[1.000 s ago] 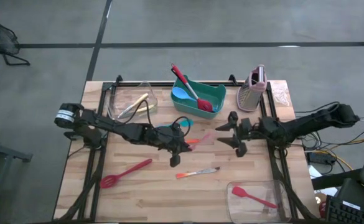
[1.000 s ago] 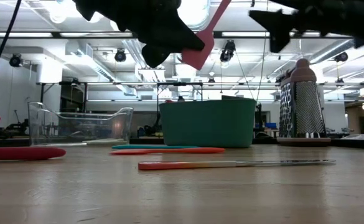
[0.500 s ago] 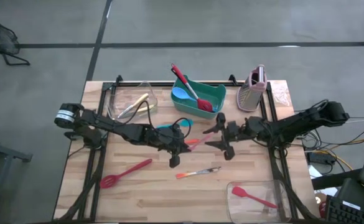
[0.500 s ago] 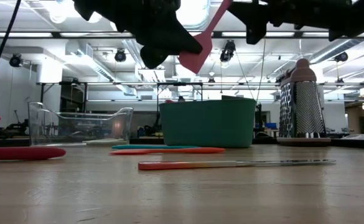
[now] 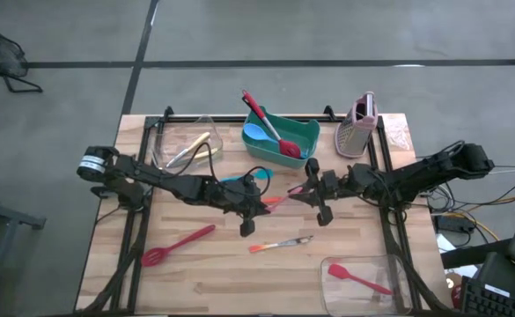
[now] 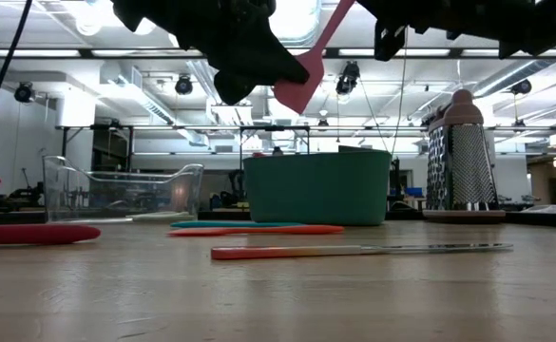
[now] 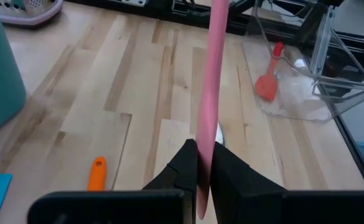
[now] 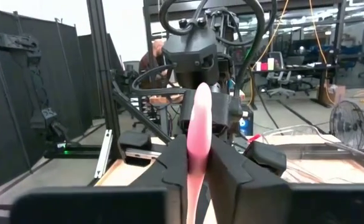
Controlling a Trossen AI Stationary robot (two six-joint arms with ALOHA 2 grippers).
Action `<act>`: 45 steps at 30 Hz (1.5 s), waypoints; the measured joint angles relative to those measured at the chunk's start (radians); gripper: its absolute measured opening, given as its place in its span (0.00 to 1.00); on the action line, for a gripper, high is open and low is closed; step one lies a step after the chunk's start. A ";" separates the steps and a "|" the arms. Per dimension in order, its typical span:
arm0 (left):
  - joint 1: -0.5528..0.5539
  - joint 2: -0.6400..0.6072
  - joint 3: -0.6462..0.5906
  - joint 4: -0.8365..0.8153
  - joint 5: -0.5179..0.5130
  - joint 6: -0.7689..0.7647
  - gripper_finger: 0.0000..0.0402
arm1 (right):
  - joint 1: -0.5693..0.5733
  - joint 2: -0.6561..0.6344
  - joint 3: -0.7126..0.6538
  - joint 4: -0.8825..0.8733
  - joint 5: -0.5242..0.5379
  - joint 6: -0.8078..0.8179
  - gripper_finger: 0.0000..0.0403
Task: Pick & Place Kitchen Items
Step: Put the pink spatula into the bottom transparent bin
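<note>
Mid-table, above bare wood, we hold the pink spatula (image 5: 279, 201) in the air with both grippers: our left gripper (image 7: 203, 171) pinches one end, our right gripper (image 8: 197, 163) is pressed together on the other. The green bin (image 5: 282, 139) stands near behind, an orange-handled knife (image 5: 280, 243) lies below

Illumination is even and bright, supplied by long ceiling tube lights (image 6: 87, 52) visible in the low view. The light wooden table top (image 5: 213, 273) shows only faint, soft shadows beneath the arms. Near the camera, the table surface in the low view is out of focus. The pale pink silicone spatula (image 8: 196, 140) appears blurred in the right wrist view. A clear plastic tub (image 5: 376, 269) carries mild glare.
</note>
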 joint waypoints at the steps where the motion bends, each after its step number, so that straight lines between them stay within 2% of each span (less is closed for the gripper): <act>1: 0.000 0.000 0.000 0.001 0.000 0.000 0.06 | 0.000 0.000 0.000 0.000 0.000 0.000 0.07; 10: 0.000 0.000 0.000 0.001 0.000 -0.002 0.09 | 0.000 0.000 0.000 -0.009 0.000 0.014 0.07; 45: 0.000 0.000 0.000 0.004 -0.001 -0.024 0.11 | 0.000 -0.001 0.000 -0.017 -0.003 0.029 0.07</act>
